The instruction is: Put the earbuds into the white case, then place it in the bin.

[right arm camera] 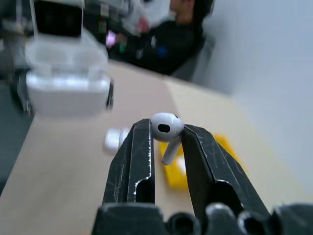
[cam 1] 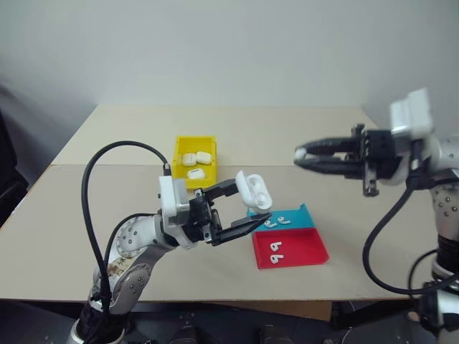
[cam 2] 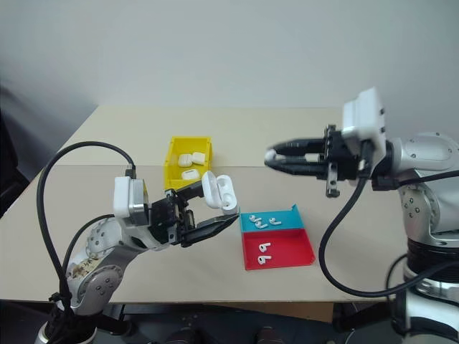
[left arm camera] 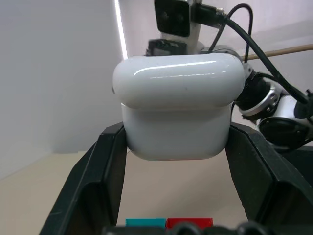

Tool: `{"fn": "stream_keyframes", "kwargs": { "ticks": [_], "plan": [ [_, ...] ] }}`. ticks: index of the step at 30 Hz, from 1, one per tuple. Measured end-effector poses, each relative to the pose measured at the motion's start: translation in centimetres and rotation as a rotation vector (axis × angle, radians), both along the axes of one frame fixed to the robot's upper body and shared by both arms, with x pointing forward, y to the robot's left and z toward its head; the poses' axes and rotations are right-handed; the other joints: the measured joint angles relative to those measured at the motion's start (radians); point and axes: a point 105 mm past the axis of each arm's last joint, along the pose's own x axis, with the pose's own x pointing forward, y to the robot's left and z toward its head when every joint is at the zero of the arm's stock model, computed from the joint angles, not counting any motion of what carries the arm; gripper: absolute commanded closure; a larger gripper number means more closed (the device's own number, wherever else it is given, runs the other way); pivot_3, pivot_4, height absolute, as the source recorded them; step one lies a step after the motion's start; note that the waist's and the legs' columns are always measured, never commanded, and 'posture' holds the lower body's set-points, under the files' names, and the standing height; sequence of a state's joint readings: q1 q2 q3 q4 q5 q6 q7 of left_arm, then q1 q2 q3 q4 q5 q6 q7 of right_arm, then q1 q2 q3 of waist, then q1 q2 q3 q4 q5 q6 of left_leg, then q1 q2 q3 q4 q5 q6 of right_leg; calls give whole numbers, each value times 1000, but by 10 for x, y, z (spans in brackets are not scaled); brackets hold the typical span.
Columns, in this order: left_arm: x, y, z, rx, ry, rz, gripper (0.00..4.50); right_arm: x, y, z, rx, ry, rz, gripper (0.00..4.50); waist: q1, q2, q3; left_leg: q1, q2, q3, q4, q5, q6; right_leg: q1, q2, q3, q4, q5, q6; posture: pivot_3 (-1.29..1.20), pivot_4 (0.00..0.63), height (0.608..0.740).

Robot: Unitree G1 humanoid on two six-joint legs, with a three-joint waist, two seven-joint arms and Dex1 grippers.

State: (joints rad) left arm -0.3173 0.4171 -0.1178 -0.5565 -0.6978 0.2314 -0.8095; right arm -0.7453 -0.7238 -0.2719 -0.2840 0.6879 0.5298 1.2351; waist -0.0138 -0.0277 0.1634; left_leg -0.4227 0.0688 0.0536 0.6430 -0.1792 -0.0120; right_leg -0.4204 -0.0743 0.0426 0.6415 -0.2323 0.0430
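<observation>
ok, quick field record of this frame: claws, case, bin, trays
left claw: shut on white case, lid open, lifted above the table
right claw: shut on earbud, raised, apart from the case
bin: yellow, three closed cases inside
teal tray: loose earbuds
red tray: two earbuds, adjoins teal tray
table: tan

This looks like a robotics lab or test room. A plain beige surface made of two flat panels pushed together stands against a bare pale grey wall, with no home furnishings around it. On it lie only sorting props: a small yellow plastic bin, a shallow teal tray and a shallow red tray. In the right wrist view, a person in dark clothing sits behind cluttered equipment.
</observation>
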Motion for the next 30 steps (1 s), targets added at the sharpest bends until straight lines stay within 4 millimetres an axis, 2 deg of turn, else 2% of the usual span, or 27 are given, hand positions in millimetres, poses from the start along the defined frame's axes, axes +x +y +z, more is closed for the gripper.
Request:
{"fn": "stream_keyframes", "kwargs": {
  "ticks": [6, 12, 19, 30],
  "plan": [
    [-3, -2, 0, -4, 3, -34, 1750, -16, 11, 5, 164, -29, 188, 3839, 1, 0, 0, 0, 0, 0, 0, 0, 0, 0, 0, 0, 0, 0, 0, 0, 150, 740],
    [-5, -3, 1, -4, -3, -50, 1750, -25, 30, -1, 176, -12, 312, 3839, -1, 0, 0, 0, 0, 0, 0, 0, 0, 0, 0, 0, 0, 0, 0, 0, 150, 740],
    [-6, -5, 3, -9, -18, -68, 1750, -25, 46, -13, 132, 12, 364, 3839, 0, 0, 0, 0, 0, 0, 0, 0, 0, 0, 0, 0, 0, 0, 0, 0, 150, 740],
    [-9, -7, 4, -2, -33, -92, 1750, -24, 48, -20, 82, 24, 357, 3839, 0, 0, 0, 0, 0, 0, 0, 0, 0, 0, 0, 0, 0, 0, 0, 0, 150, 740]
  ]
}}
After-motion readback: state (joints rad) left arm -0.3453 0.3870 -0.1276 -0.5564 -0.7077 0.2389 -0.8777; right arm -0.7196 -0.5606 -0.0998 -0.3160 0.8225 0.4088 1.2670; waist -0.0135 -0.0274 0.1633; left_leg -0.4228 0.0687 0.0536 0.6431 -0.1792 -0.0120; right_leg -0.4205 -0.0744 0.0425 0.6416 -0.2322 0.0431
